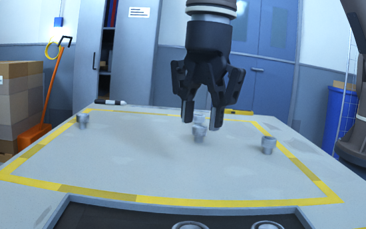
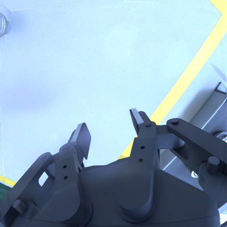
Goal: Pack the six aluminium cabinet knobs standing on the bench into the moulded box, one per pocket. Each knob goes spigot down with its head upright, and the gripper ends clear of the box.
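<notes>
My gripper (image 1: 202, 120) hangs open and empty above the middle of the bench, with two aluminium knobs (image 1: 199, 132) standing upright behind and below its fingertips, one behind the other. A third knob (image 1: 268, 144) stands near the right tape line and another knob (image 1: 82, 120) at the far left corner. The moulded box (image 1: 179, 216) lies at the near edge, with the heads of two knobs (image 1: 190, 225) showing in its pockets. In the wrist camera my fingers (image 2: 109, 129) have only bench surface between them, one knob (image 2: 3, 22) shows at the upper left, and the box (image 2: 214, 125) lies at the right.
A blue bin (image 1: 341, 114) stands right of the bench beside the robot base. A marker pen (image 1: 109, 101) lies at the bench's far edge. Yellow tape (image 1: 233, 201) frames the work area. Stacked cartons (image 1: 20, 96) and an orange tool stand to the left, cabinets behind.
</notes>
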Controlling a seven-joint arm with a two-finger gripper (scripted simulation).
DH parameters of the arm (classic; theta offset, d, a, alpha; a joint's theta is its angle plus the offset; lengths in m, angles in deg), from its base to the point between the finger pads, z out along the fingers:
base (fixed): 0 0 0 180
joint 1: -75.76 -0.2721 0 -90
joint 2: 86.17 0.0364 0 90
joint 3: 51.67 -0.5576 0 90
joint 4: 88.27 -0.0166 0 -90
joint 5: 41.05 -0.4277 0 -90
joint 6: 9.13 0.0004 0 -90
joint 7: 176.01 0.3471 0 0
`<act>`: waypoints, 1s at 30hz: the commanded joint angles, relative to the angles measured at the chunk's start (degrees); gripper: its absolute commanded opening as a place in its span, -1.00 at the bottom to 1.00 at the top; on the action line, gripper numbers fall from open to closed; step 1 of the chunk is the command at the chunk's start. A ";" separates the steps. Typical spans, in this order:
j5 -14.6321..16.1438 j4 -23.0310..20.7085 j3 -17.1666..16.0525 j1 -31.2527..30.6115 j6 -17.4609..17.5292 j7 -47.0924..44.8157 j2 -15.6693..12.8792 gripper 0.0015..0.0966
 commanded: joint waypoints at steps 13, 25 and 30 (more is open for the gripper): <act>5.65 6.50 -8.51 20.57 2.08 -39.58 1.60 0.19; 7.62 7.44 -11.28 27.69 2.05 -53.51 1.38 0.19; 7.67 7.47 -11.33 27.87 2.04 -53.85 1.38 0.19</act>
